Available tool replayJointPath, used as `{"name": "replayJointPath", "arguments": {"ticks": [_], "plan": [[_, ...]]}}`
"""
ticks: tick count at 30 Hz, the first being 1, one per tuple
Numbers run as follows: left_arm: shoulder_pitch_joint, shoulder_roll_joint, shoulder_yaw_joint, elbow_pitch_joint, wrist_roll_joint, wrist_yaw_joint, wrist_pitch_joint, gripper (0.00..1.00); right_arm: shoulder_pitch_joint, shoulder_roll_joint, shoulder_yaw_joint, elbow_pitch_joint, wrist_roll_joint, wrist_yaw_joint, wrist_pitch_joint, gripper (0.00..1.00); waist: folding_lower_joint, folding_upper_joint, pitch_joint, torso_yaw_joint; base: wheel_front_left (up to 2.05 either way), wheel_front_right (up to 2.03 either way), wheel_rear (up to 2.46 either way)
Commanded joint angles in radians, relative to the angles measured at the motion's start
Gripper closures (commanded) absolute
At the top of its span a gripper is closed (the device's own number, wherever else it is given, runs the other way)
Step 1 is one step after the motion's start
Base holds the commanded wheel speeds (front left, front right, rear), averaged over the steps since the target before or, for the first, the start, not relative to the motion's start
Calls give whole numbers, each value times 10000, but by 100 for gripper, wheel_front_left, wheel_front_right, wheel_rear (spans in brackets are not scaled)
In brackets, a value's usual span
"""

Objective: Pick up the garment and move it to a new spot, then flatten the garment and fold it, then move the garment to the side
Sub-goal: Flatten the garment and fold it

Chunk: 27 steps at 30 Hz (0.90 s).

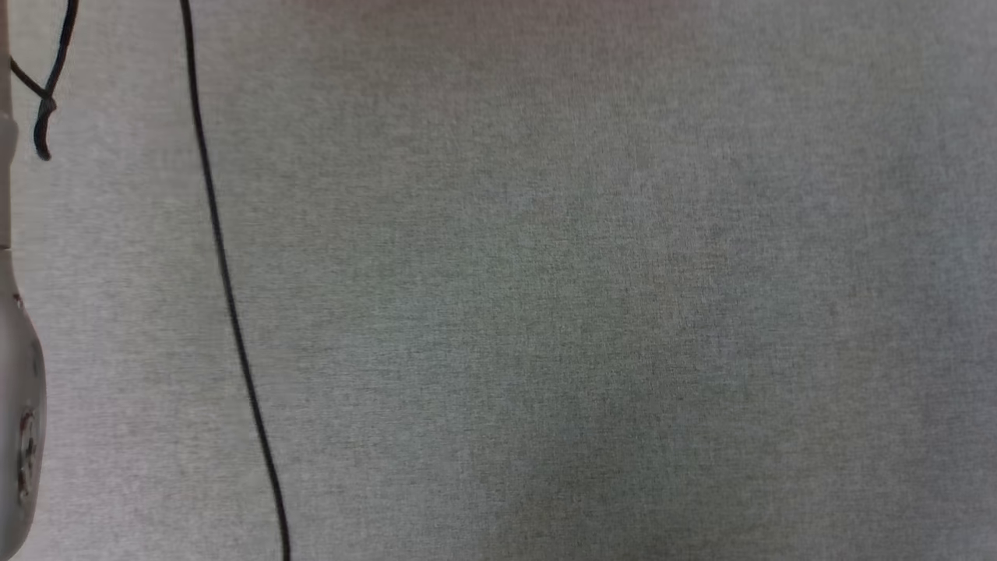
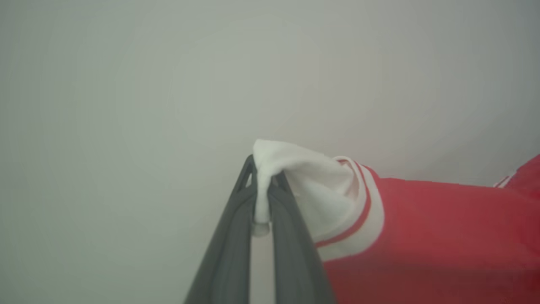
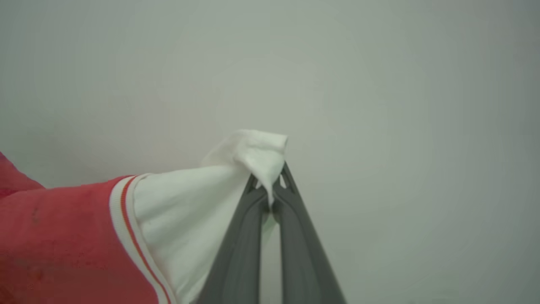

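Note:
The garment (image 2: 430, 236) is a red jersey with white sleeves and red-and-white striped trim. In the left wrist view my left gripper (image 2: 262, 177) is shut on a bunched fold of its white sleeve, and the red body stretches off to the right. In the right wrist view my right gripper (image 3: 270, 185) is shut on the other white sleeve of the garment (image 3: 185, 211), whose red body runs off to the left. Between the two grippers the cloth hangs lifted, above a blurred grey surface.
The head view looks down on a grey fabric surface (image 1: 545, 312). A thin black cable (image 1: 226, 280) runs down its left side. A pale arm part (image 1: 19, 389) stands at the left edge, with a knotted black cable (image 1: 47, 101) above it.

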<state>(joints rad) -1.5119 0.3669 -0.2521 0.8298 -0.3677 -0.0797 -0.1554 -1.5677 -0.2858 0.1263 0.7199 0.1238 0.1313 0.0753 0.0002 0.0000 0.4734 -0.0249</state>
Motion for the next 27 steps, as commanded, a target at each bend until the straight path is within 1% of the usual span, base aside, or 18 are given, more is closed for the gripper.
{"name": "replayJointPath", "arguments": {"ticks": [1, 5, 8, 12, 15, 18, 19, 22, 25, 27], "plan": [[-106, -31, -25, 264, -56, -96, -131, 100, -161, 167, 92, 198, 73, -9, -148, 100, -2, 0, 240, -104, 0, 0, 0], [-124, -221, -112, 1224, -218, -250, -470, 100, -294, 643, 503, 1107, 302, -10, -597, 100, -2, 0, 518, -190, 0, 0, 0], [120, -377, -151, 1849, -404, -356, -642, 100, -112, 954, 906, 1707, 587, -10, -915, 100, -2, 0, 653, -201, 0, 0, 0], [562, -625, -323, 2433, -623, -468, -817, 100, 476, 1319, 1468, 2349, 1180, -9, -1154, 100, -2, 0, 741, -148, 0, 0, 0], [1083, -844, -364, 2807, -954, -491, -885, 100, 1107, 1478, 1875, 2700, 1643, -10, -1225, 100, -2, 0, 702, -76, 0, 0, 0], [1764, -1102, -362, 2919, -1453, -509, -955, 100, 1959, 1677, 2368, 2850, 2116, -9, -1268, 100, -2, 0, 575, -26, 0, 0, 0], [2062, -1143, -496, 2872, -1487, -513, -958, 100, 2303, 1720, 2509, 2829, 2330, -9, -1353, 100, -2, 0, 491, -1, 0, 0, 0], [3030, -1112, -694, 2632, -1899, -504, -1040, 100, 3366, 1764, 2938, 2670, 2873, -9, -1549, 100, -2, 0, 195, 4, 0, 0, 0], [4065, -1041, -868, 2190, -2275, -505, -1076, 100, 4469, 1584, 3369, 2362, 3386, -10, -1690, 100, -2, 0, -141, 48, 0, 0, 0], [4873, -982, -797, 1980, -2641, -505, -1095, 100, 5228, 1397, 3634, 2065, 3692, -9, -1844, 100, -2, 0, -451, 24, 0, 0, 0]]}}
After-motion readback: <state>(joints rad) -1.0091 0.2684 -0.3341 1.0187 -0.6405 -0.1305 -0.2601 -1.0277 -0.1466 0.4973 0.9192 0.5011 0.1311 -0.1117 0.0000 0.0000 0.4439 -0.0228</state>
